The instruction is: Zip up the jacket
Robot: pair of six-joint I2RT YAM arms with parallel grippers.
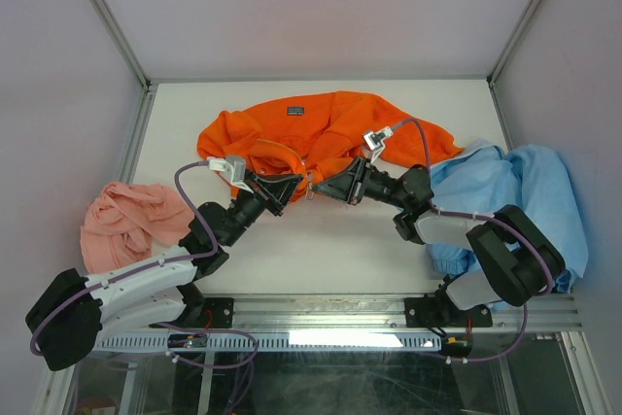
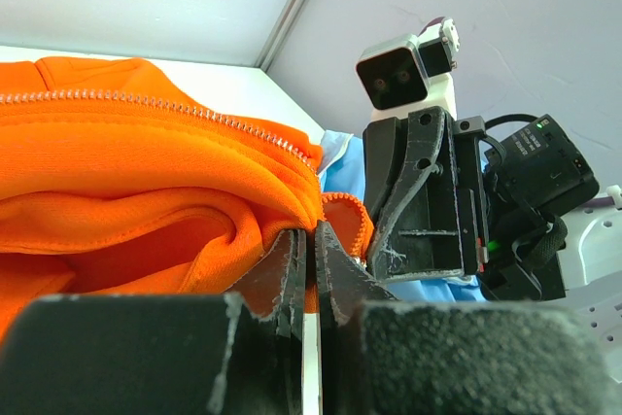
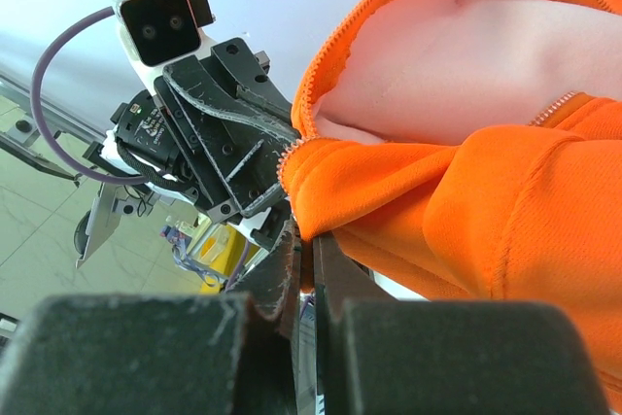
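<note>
Jacket (image 1: 311,128) lies crumpled at the far middle of the table (image 1: 321,250), collar label uppermost, front unzipped. Its lower front edges are drawn toward you, where the two arms meet. Left gripper (image 1: 293,190) has its fingers pressed narrow, and the left wrist view shows a fold of orange hem running down between the pads. Right gripper (image 1: 330,185) is pinched equally tight on the opposite hem corner, just beside the left one. Zipper teeth (image 2: 175,109) run loose along the upper fold, and I cannot make out a slider or pin in any view. Main risk, as you judge the next move: both holds look like thin bites at the very edge, so any pull apart or upward could strip the cloth from one pair of pads. The grippers sit almost nose to nose, so a small inward correction could knock them together. If the two zipper ends are not level, the teeth won't mate and the fabric may jam. Also watch your right arm, which lies over the light blue garment (image 1: 544,191) and could drag it. Pink cloth (image 1: 131,221) sits well apart on the left.
</note>
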